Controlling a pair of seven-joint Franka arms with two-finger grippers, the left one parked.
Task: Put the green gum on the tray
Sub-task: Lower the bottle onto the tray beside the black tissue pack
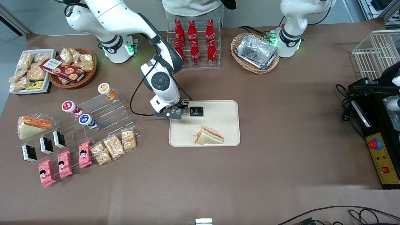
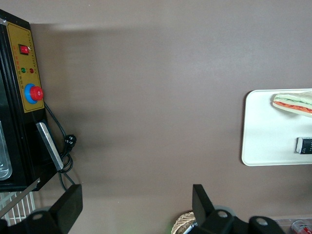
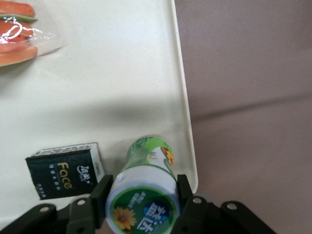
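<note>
Nearest the front camera on the tray (image 1: 225, 109), which lies mid-table, is a wrapped sandwich (image 1: 208, 136). Farther back, beside a small black packet (image 1: 196, 111), the gripper (image 1: 178, 110) hangs over the tray's corner toward the working arm's end, wrist bent steeply downward from an arm reaching in from the table's back edge. Its jaws are closed around the green gum (image 3: 145, 193) just under the lid, the bottle over the tray surface close to the rim.

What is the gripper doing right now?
Gripper: closed on the green gum, over a corner of the tray, beside the black Face packet.
</note>
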